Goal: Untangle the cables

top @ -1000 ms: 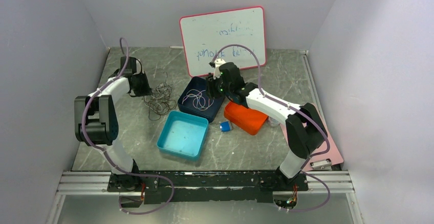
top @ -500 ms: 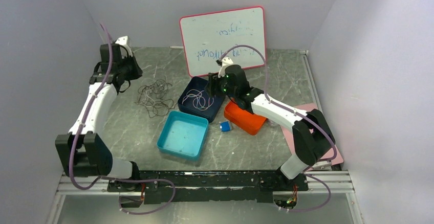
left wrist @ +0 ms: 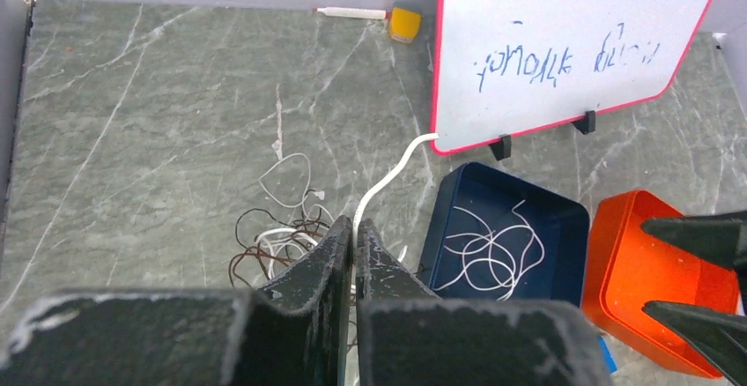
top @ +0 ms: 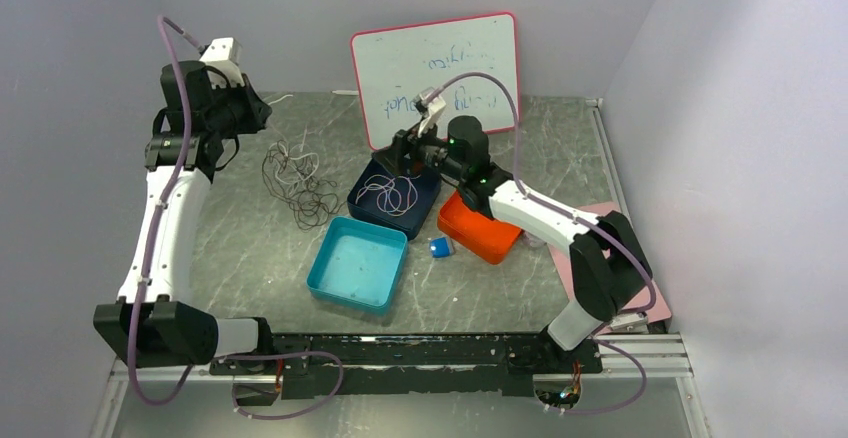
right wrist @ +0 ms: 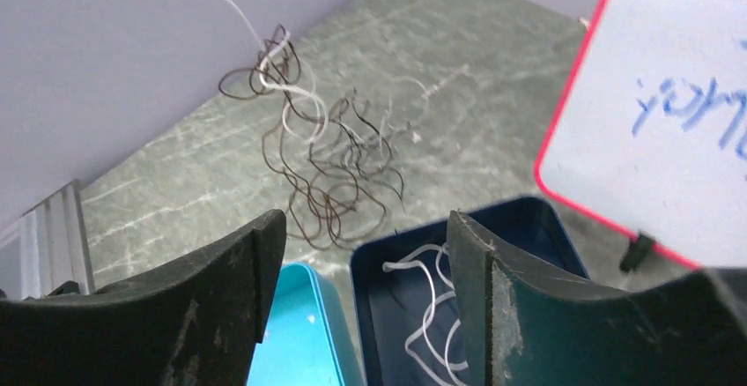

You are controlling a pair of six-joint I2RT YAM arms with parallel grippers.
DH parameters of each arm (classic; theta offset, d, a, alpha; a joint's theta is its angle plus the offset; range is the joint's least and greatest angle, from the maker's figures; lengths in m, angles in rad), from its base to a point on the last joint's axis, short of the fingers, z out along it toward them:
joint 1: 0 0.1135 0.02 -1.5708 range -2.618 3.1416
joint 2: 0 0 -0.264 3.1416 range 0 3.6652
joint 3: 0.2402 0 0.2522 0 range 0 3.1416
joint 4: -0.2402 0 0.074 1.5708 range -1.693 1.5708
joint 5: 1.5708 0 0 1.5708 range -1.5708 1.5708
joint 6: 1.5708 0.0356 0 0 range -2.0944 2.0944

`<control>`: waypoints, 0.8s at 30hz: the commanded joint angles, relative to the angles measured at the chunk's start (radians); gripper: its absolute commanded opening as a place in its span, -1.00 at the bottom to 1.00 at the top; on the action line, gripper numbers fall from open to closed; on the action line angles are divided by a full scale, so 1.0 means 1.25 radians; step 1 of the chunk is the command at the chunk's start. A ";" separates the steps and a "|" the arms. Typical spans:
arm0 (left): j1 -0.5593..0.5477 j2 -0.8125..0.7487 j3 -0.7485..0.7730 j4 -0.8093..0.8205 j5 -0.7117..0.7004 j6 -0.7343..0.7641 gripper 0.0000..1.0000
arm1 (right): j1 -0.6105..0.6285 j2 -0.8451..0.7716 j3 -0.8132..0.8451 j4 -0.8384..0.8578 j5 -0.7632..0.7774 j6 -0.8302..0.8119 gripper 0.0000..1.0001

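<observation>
The cables are a tangle of thin dark brown and whitish strands, stretched up from the table at the left rear. My left gripper is raised above them and shut on a white strand that runs out from its fingertips. The tangle hangs from that strand in the right wrist view. A separate white cable lies coiled in the navy tray. My right gripper hovers open over that tray's far side, with nothing between its fingers.
A teal tray sits in front of the navy one and an orange tray to its right, with a small blue object between. A whiteboard leans at the back. A pink mat lies at the right.
My left arm has risen and swung back to the left, pulling the tangle up and stretching it. My right gripper has lifted off the navy tray and opened wider.
</observation>
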State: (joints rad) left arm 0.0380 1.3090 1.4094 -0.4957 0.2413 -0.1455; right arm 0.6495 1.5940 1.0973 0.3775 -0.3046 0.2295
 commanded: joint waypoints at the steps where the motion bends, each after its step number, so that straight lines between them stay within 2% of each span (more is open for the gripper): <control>1: 0.007 -0.042 0.041 -0.038 0.028 0.005 -0.86 | 0.021 0.063 0.066 0.107 -0.091 -0.040 0.46; 13: 0.006 -0.060 0.060 -0.059 0.034 -0.012 -0.86 | 0.148 0.289 0.336 0.174 -0.089 -0.099 0.50; 24: 0.006 -0.060 0.087 -0.066 0.054 -0.043 -0.86 | 0.191 0.544 0.600 0.187 -0.100 -0.065 0.32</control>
State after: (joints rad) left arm 0.0380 1.2530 1.4548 -0.5690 0.2745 -0.1707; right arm 0.8753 2.1933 1.7405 0.5934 -0.4202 0.1345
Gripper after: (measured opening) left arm 0.078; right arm 0.677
